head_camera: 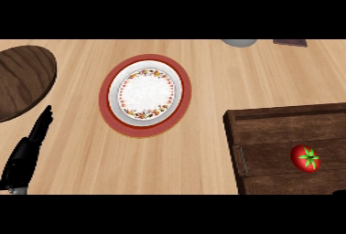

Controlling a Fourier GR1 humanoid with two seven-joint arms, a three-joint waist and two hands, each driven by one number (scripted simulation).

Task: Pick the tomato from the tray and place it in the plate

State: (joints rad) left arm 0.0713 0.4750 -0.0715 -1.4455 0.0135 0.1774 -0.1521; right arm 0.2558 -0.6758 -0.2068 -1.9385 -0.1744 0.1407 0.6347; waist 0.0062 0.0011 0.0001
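Tomato (306, 158) near tray (283, 123) middle; left robot hand (27, 151) straight-fingered, apart from plate (144, 91)

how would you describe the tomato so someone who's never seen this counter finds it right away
Start at the dark wooden tray filling the counter's lower right corner. The tomato lies on it near the middle, far from the white plate on its red mat. It is the only small, round, glossy red thing, topped with a green star-shaped stem.

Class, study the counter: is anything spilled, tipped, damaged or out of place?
Nothing stands out. The tomato lies intact on the wooden tray, and the plate sits level on its red mat.
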